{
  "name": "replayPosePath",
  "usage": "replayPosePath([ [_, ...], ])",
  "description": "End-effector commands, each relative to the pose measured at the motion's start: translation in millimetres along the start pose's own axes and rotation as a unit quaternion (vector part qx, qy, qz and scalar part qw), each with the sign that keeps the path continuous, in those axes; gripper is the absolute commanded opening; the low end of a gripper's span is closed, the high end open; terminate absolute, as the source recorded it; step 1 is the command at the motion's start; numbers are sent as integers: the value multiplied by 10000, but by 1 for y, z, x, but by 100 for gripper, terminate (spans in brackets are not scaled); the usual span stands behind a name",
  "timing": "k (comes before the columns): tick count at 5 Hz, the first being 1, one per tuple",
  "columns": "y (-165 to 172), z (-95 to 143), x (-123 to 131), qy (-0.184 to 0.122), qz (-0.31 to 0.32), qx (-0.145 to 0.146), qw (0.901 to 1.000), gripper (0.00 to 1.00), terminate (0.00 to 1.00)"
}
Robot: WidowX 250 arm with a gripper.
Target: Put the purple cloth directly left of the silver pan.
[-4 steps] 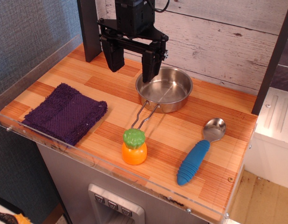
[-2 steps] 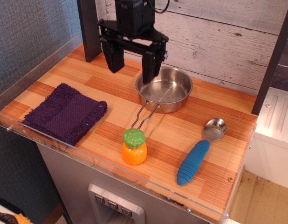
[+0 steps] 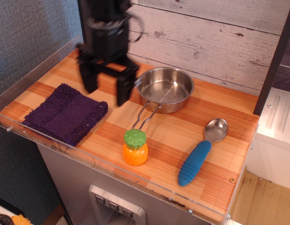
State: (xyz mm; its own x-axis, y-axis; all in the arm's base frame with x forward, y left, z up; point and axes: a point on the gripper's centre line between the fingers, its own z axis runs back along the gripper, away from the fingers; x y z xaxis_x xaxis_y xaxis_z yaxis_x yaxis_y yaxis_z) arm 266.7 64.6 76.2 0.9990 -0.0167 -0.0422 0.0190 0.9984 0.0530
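Observation:
The purple cloth (image 3: 65,114) lies folded flat at the front left of the wooden table, well left of the silver pan (image 3: 165,88). The pan stands at the back middle, its wire handle (image 3: 146,116) pointing to the front. My gripper (image 3: 106,89) hangs open and empty above the table between the cloth and the pan, over the cloth's far right corner. Its two black fingers (image 3: 123,89) point down, wide apart.
An orange toy with a green top (image 3: 135,146) stands in front of the pan's handle. A blue-handled metal spoon (image 3: 201,153) lies at the right. A clear plastic rim (image 3: 88,157) edges the table's front and left. A wood-plank wall is behind.
My gripper has moved left and toward the front, from over the pan's left rim to a spot beside the cloth's right corner, and has come lower. It stays open. Nothing else moved.

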Motion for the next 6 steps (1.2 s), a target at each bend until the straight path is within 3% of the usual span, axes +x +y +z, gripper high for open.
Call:
replayPosePath([
  [1, 48, -13, -18, -378, 373, 102, 9985, 100, 0],
  [2, 66, -28, -20, -731, 139, 27, 9972, 100, 0],
  [4, 76, -47, -11, -1238, -681, -424, 9891, 100, 0],
  [5, 76, -59, -9, -1039, -621, -680, 9903, 100, 0],
  [6, 72, -64, -3, -349, -670, -254, 9968, 100, 0],
])
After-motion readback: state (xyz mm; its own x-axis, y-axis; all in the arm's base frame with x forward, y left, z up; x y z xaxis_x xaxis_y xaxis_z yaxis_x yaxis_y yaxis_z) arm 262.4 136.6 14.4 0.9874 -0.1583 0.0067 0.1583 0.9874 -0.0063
